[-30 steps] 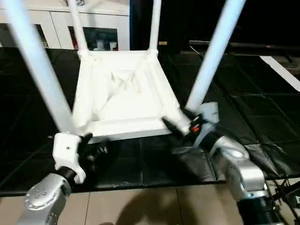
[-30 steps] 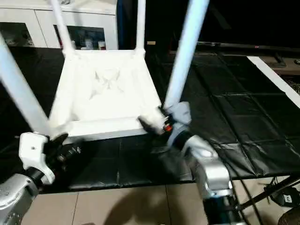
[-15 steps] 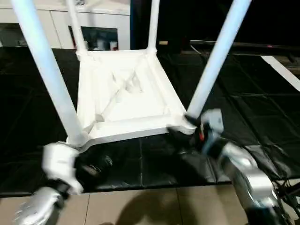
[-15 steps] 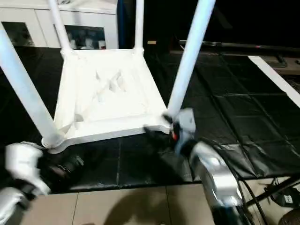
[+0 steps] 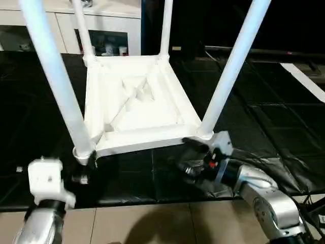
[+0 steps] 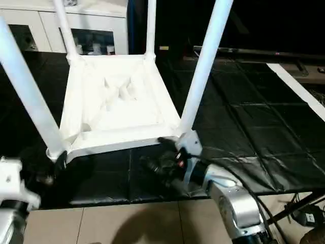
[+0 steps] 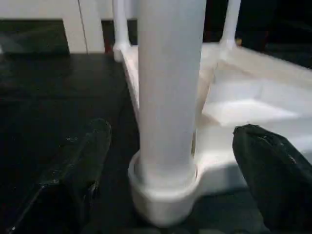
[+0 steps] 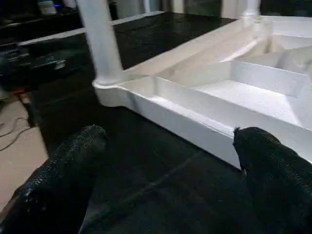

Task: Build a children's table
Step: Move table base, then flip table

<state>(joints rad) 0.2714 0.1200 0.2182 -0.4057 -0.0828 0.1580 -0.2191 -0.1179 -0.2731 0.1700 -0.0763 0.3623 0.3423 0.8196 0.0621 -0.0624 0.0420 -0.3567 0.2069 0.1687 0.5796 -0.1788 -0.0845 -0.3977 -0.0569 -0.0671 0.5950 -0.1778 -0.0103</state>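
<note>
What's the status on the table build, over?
Left gripper open, straddling near-left leg. Right gripper open, short of the table top. Table upside down, four legs socketed. Nothing in the way.

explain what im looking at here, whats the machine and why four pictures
It is a humanoid robot building a children's table. Two pictures come from cameras in its head, looking down over its silver arms. The other two come from a camera on each wrist, looking out between that gripper's black fingers. The white table top lies upside down on a black mat, with four legs standing up in its corners. The left gripper is open around one leg, not clamping it. The right gripper is open, holding nothing, near the top's edge.
</note>
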